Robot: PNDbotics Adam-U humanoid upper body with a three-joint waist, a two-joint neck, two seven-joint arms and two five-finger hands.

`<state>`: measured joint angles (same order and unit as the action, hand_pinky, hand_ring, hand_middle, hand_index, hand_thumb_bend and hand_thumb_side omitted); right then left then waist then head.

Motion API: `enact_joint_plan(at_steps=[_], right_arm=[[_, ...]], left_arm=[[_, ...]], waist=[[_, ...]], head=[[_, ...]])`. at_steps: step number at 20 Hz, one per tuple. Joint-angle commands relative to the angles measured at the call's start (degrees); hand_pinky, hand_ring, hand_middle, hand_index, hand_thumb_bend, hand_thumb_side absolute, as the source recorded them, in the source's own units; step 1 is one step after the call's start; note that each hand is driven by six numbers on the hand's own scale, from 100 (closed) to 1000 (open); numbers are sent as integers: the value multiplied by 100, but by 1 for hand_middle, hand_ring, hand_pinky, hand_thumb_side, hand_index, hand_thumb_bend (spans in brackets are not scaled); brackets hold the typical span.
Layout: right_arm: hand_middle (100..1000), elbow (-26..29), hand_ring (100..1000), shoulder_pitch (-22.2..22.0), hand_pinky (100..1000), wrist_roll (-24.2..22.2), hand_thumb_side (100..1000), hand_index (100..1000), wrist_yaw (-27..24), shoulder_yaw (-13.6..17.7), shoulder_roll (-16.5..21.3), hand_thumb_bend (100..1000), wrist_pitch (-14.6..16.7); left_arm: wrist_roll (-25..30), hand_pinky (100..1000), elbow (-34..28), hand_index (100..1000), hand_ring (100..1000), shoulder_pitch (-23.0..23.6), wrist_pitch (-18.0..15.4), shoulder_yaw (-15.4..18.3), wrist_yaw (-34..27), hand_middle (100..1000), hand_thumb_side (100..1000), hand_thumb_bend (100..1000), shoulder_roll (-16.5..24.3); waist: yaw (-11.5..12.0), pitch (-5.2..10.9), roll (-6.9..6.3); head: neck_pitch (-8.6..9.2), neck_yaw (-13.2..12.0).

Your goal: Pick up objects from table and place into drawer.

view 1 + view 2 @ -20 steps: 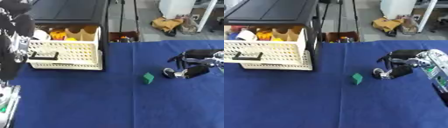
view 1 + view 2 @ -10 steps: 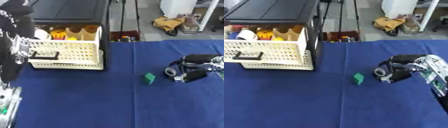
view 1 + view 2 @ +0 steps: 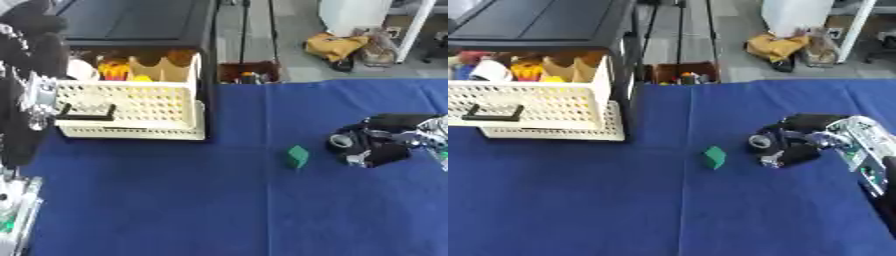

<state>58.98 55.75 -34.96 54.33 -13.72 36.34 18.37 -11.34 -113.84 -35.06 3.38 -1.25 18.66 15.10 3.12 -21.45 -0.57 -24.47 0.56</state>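
Bench (image 3: 175, 200) under a blue cloth, seen from above. Small green block (image 3: 714, 157) lying alone near the middle of the cloth, touching nothing. Just to its right, apart from it by a narrow strip of blue — right hand (image 3: 789, 144), black with silver parts, reaching in from the right edge, fingers curled inward over the cloth; a small dark roll with a pale core sits at the fingertips. At the far left, cream-coloured drawer (image 3: 131, 107) with a perforated front and a dark handle (image 3: 86, 115), pulled out of a black cabinet (image 3: 140, 22). Inside the drawer, yellow, orange and white items (image 3: 528, 70), too jumbled to make out singly. Block well apart from the drawer, lower and to the right of it. Along the left edge of the left eye view — left arm (image 3: 26, 100), a tall dark shape overlapping the drawer's left end; hand itself not made out there. Beyond the far edge of the bench, floor with a small box of clutter (image 3: 682, 75).
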Motion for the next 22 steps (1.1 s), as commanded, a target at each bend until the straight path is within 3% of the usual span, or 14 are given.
enact_joint_plan(at_steps=[1,5,9,13,16,22], right_arm=[[588,8,610,135,556,114,1000,1000,21,80,74,321,-40],[572,8,612,171,557,168,1000,1000,23,100,57,304,-86],[574,353,636,137,567,213,1000,1000,-186,191,134,288,-177],[640,465,671,189,570,161,995,1000,-193,192,161,306,-307],[786,329,677,240,562,152,990,1000,-73,190,111,313,-324],[806,166,681,247,558,211,947,1000,63,175,56,344,-234]], left_arm=[[33,752,-75,854,821,-33,7,3,-21,689,845,541,38],[57,746,-75,827,816,-30,14,-6,-28,682,847,533,28],[104,747,-75,821,816,-21,24,-3,-29,683,846,534,47],[125,746,-75,820,816,-28,25,-11,-30,683,847,532,37],[148,746,-75,820,816,-23,25,-19,-31,684,849,530,29],[185,746,-75,819,816,-18,38,-24,-38,684,849,526,11]], waist=[[5,103,5],[11,91,8],[16,89,11],[27,90,16],[43,81,17],[45,57,18]], head=[[67,11],[76,18],[47,2],[62,-2],[65,10],[47,3]])
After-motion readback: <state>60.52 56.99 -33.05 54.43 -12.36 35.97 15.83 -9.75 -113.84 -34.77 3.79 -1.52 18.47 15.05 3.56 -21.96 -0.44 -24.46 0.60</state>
